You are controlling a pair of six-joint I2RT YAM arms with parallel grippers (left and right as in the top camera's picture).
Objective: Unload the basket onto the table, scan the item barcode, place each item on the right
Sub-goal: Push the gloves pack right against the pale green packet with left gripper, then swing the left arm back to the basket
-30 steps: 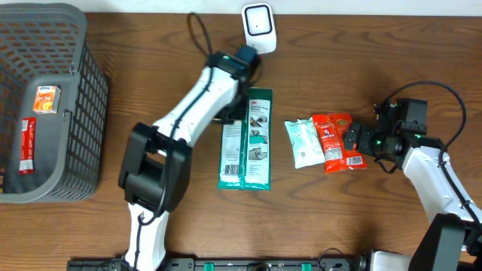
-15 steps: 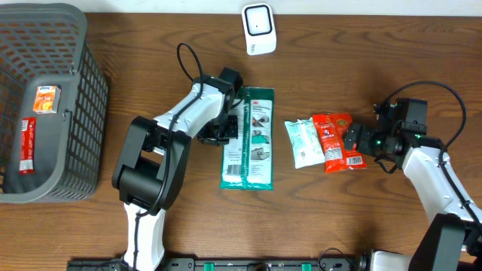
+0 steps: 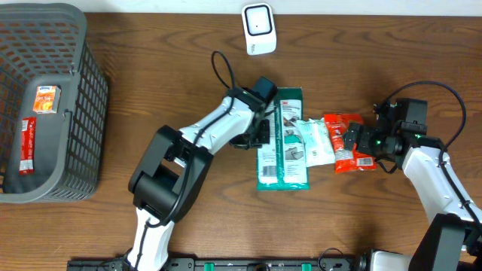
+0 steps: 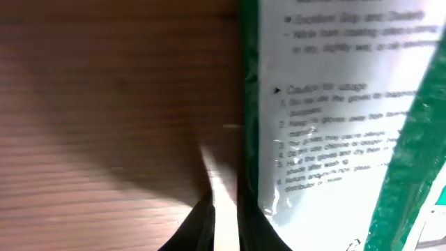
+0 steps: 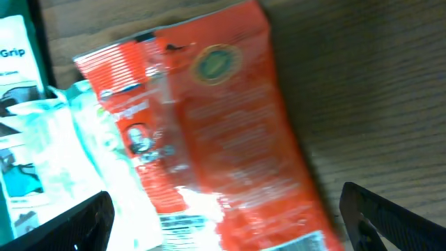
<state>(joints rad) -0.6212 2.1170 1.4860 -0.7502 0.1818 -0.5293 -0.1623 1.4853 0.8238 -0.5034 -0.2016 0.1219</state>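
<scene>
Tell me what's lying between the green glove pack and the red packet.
A white-and-teal pouch sits between the green glove pack and the red packet, clearest in the overhead view.

My 2 arms are built alike, with smooth white shells over the long links and chunky black housings at every joint. On my left arm (image 3: 211, 124) a thin black cable (image 3: 214, 68) curls in a loop by the black wrist. My right arm (image 3: 433, 169) has a boxy black wrist block with a small green light (image 3: 374, 140) and a second black cable (image 3: 439, 85) arching over it. My left fingers (image 4: 191, 237) are dark and tapered. My right fingers (image 5: 390, 216) are matte black wedges.
</scene>
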